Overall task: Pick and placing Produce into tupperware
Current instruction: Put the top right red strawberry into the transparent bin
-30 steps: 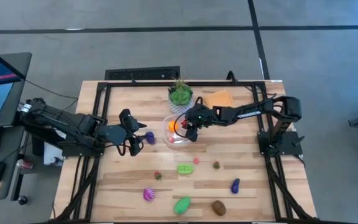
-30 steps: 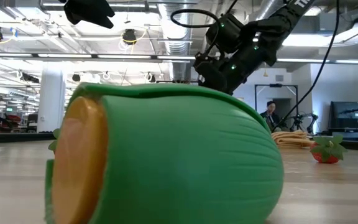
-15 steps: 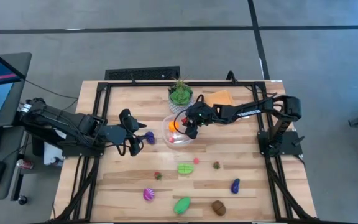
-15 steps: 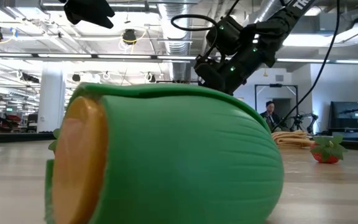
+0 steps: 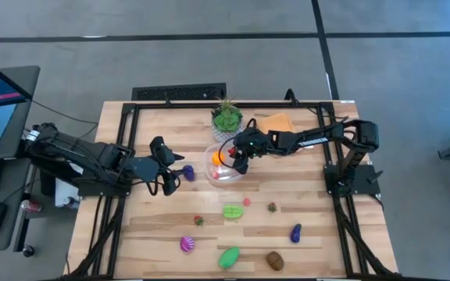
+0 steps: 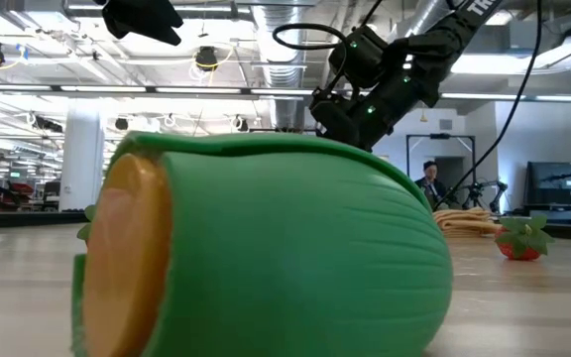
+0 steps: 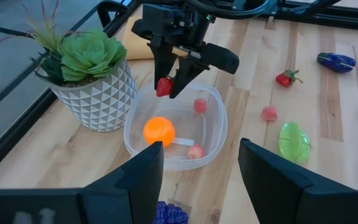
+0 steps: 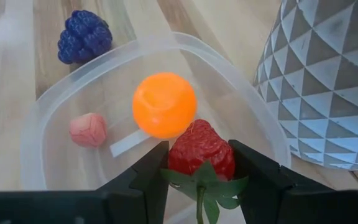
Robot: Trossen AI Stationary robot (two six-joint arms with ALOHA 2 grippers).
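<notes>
Since a second ago the right gripper (image 7: pixel 169 84) has edged slightly toward the plant (image 5: pixel 226 117); little else changed. It hangs over the tupperware (image 7: pixel 216 127), fingers clenched on a red strawberry (image 8: pixel 201 151) with its tip pointing down. Inside the tub: an orange ball (image 8: pixel 164 104) and two small pink pieces (image 7: pixel 199 106), (image 8: pixel 88 129). The left gripper (image 5: pixel 170 173) waits beside the tub, fingers parted, a purple berry (image 8: pixel 84 37) just ahead of it. On the near table, well apart: green pieces (image 5: pixel 233 211), an eggplant (image 5: pixel 295 232), a brown piece (image 5: pixel 274 260).
</notes>
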